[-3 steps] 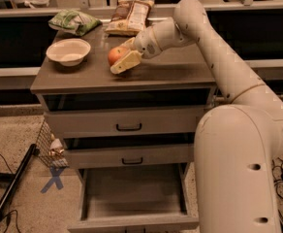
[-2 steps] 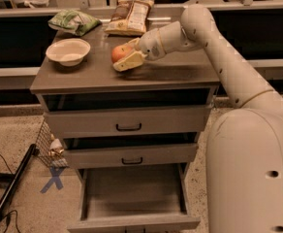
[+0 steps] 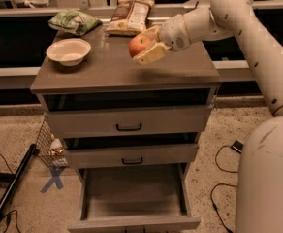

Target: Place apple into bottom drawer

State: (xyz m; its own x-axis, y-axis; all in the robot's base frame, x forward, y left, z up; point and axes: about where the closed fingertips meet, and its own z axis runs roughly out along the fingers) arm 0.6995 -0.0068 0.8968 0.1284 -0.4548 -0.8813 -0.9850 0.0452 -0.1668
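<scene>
Grey cabinet (image 3: 132, 76) in front of me, standing on a speckled floor with a dark counter behind it. On my feed the gripper (image 3: 144, 45) sits over the back middle of the cabinet top, reached in from the right on the white arm (image 3: 248, 28). It is clenched on the apple (image 3: 138, 43): one pale finger (image 3: 151, 55) runs under the fruit and the other lies over its upper right side, so the apple sits between them with its red face bulging out to the left of the gripper. I read the apple as held just above the top rather than resting on it, though I can't be sure of the gap.

Left of the gripper, well apart, a white bowl (image 3: 69, 51) stands on the cabinet top. Behind the gripper and just beside it lies a snack bag (image 3: 130, 16), and further left at the back lies a green bag (image 3: 74, 21).

Far below the gripper, the bottom drawer (image 3: 132, 195) is pulled out, its flat grey floor showing. Between it and the gripper are the two upper drawers (image 3: 129, 122), each with a black handle and each drawn out a little. Low to the left of the gripper I see a blue tape cross (image 3: 54, 178) on the floor, and low to the right the robot's white base (image 3: 270, 178)
</scene>
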